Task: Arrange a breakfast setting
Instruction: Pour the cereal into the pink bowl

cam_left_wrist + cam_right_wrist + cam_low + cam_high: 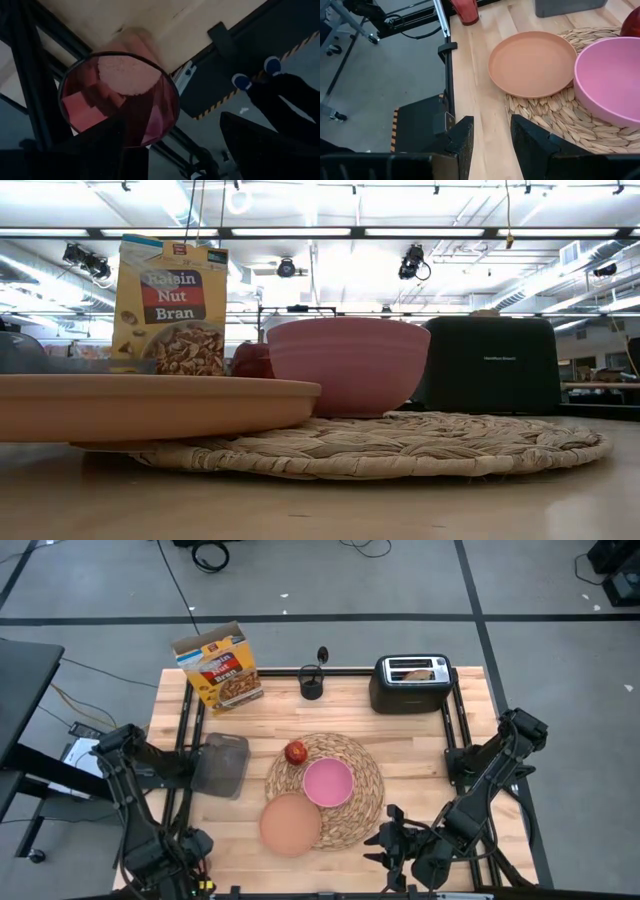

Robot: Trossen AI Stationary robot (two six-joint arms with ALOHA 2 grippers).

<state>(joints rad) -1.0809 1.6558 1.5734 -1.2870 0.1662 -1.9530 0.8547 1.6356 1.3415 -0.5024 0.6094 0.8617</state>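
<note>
The round woven placemat [350,805] lies mid-table. On it stand the pink bowl [327,782] and, at its far left, the red apple [296,752]. The salmon plate [291,824] rests with one edge on the mat's near left rim. Toast [415,668] sticks out of the toaster. A spoon [322,656] stands in a black holder. The translucent pink cup [120,100] stands by the table's near left edge [465,12]. My left gripper [172,120] hovers open above it, pointing down. My right gripper [492,132] is open and empty, near the mat's near right side.
The cereal box [220,665] stands at the far left and the black toaster [410,683] at the far right. A grey rectangular object [222,762] lies left of the mat. Black frame rails [447,75] run along the table's sides. A person's blue shoes [252,75] show on the floor.
</note>
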